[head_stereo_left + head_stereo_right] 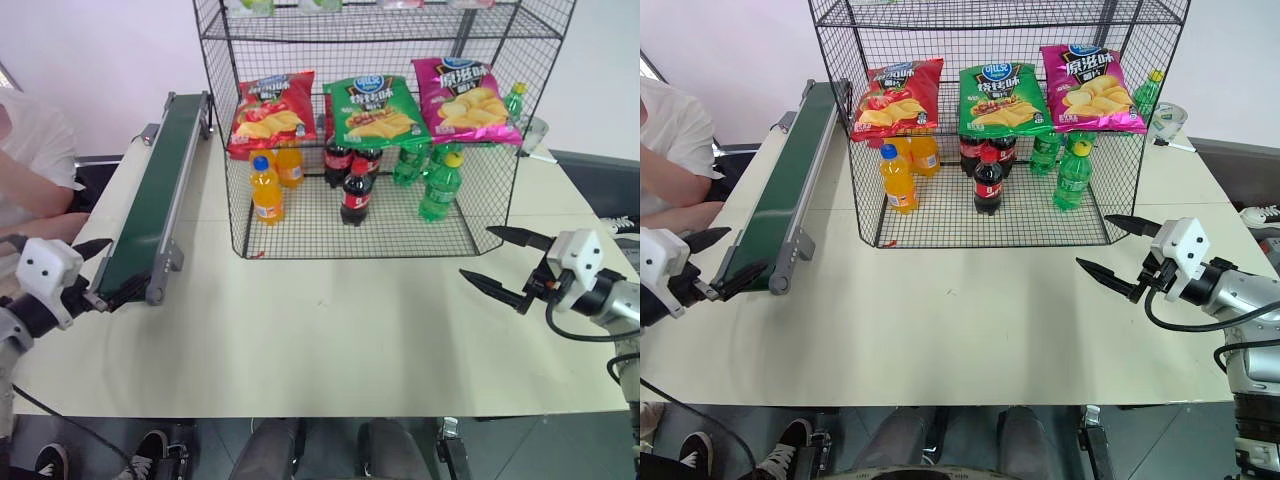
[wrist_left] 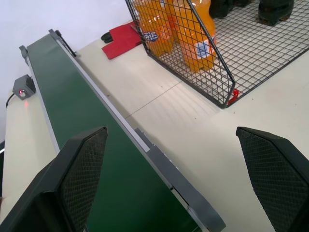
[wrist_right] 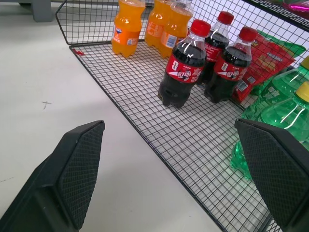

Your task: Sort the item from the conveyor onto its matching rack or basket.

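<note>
The red crisp bag (image 1: 271, 112) lay tilted on the rack's (image 1: 372, 215) middle shelf, at its conveyor-side end beside a green crisp bag (image 1: 376, 110). The conveyor (image 1: 152, 195) ran alongside the rack. The left gripper (image 1: 95, 272) hovered at the conveyor's near end, fingers spread wide, empty. The right gripper (image 1: 1118, 253) waited wide and empty near the rack's opposite front corner.

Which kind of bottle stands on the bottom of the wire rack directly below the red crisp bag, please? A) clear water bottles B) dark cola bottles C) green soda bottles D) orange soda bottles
D: the orange soda bottles stand on the bottom tier of the wire rack under the red crisp bag, while the cola bottles sit under the green bag.
</note>
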Robot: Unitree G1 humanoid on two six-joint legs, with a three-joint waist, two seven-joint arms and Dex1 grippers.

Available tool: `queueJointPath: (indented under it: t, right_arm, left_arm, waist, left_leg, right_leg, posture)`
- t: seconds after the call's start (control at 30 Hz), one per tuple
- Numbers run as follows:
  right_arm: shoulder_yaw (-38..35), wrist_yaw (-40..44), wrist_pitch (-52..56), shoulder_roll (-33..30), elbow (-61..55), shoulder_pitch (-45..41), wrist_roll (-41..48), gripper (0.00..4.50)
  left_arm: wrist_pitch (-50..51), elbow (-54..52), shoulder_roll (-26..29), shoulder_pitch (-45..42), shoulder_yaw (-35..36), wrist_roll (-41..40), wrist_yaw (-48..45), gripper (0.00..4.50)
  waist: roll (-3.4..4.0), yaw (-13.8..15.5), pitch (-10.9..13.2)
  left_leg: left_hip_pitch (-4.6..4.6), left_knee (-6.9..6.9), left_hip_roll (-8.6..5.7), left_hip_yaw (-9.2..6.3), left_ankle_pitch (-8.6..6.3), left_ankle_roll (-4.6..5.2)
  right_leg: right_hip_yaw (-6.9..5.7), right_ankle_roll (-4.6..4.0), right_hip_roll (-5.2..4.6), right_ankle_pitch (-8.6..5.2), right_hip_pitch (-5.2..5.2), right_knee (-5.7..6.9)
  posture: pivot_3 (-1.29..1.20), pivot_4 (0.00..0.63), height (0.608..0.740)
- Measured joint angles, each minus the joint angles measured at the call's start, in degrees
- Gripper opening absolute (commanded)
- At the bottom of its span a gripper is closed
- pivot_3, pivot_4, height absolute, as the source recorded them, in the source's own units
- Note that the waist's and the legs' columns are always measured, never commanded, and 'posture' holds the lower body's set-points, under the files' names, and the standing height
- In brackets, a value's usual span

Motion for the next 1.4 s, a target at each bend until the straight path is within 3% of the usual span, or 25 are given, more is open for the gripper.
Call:
queueJointPath:
  t: [1.4]
  right_arm:
    - [1.9,1.5,-2.4,0.1,3.6,-1.4,-1.7,4.5]
  left_arm:
    - [-1.8,1.4,0.2,0.2,-0.4,-1.5,-1.7,4.46]
  waist:
    - [0.0,0.0,0.0]
  left_leg:
    - [0.0,-0.11,0.0,0.0,0.0,0.0]
  right_leg:
    - [0.0,-0.01,-0.01,-0.01,-0.03,-0.05]
  posture:
    - [0.0,0.15,0.74]
